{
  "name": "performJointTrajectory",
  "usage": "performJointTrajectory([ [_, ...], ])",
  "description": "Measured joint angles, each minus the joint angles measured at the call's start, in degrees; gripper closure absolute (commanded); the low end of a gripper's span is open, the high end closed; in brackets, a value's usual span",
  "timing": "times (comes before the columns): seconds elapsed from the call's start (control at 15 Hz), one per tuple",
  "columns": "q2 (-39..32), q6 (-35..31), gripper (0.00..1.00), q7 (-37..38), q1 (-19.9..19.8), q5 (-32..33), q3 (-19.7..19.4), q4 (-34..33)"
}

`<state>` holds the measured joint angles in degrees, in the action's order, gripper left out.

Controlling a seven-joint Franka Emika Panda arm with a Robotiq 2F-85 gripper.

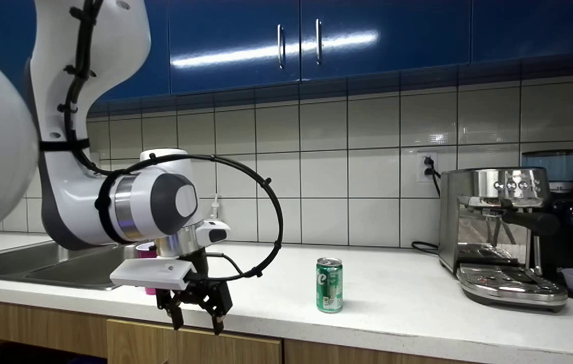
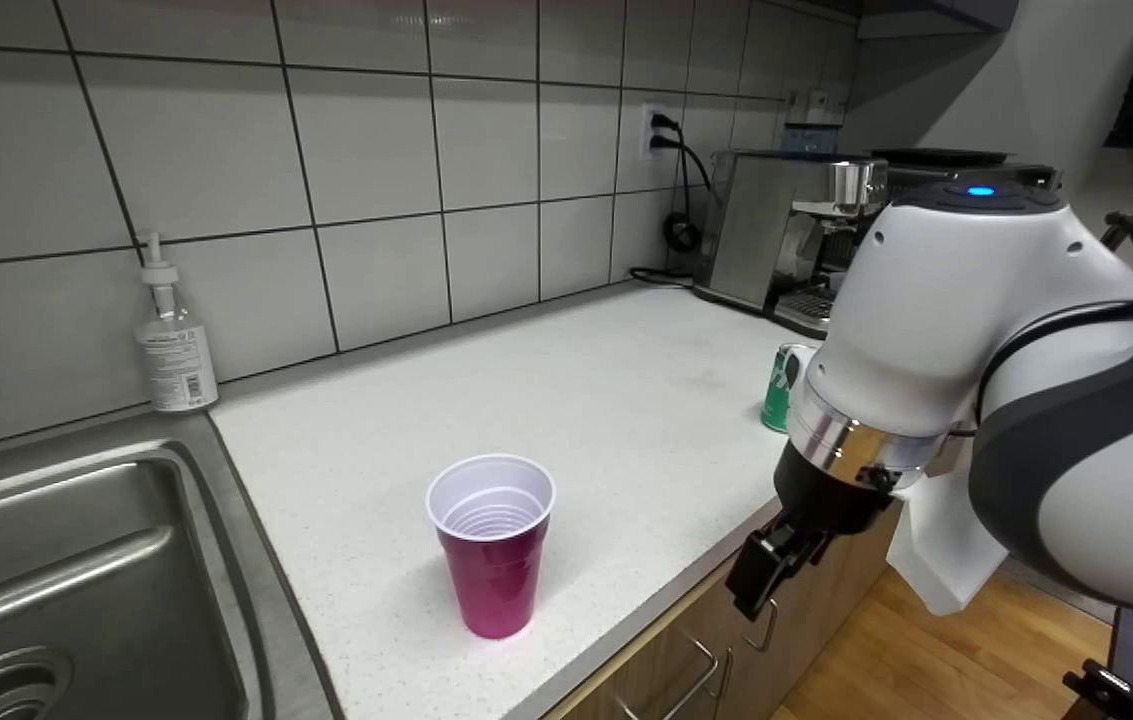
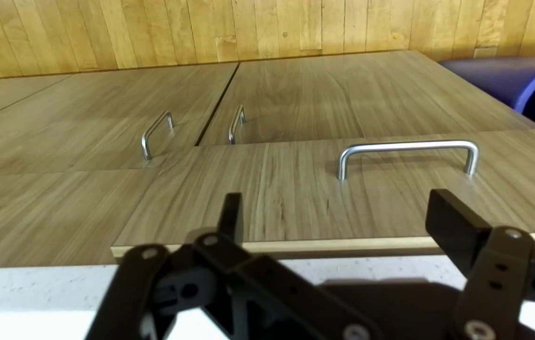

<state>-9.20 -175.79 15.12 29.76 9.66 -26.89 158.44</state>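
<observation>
While near a grained wooden drawer (image 3: 305, 198), the angular black gripper (image 1: 198, 327), jaws apart.

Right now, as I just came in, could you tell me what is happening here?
The robot gripper hangs open and empty near the front edge of the white countertop, by a wooden drawer that seems slightly pulled out. On the countertop stand a magenta plastic cup and a green drink can.
</observation>
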Motion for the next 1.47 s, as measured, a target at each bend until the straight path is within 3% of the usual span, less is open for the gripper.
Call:
performJointTrajectory([
  [0.4,7.6,10.7,0.0,1.5,1.2,-2.4,0.0,-2.4],
  [0.67,11.5,16.1,0.0,1.6,-9.8,-6.8,13.1,-6.3],
  [0.87,12.6,18.1,0.0,1.6,-15.0,-8.9,19.3,-9.3],
  [1.07,13.0,19.3,0.0,1.6,-18.0,-9.8,22.4,-11.8],
  [1.47,13.0,19.6,0.0,1.6,-18.6,-10.0,23.1,-12.3],
])
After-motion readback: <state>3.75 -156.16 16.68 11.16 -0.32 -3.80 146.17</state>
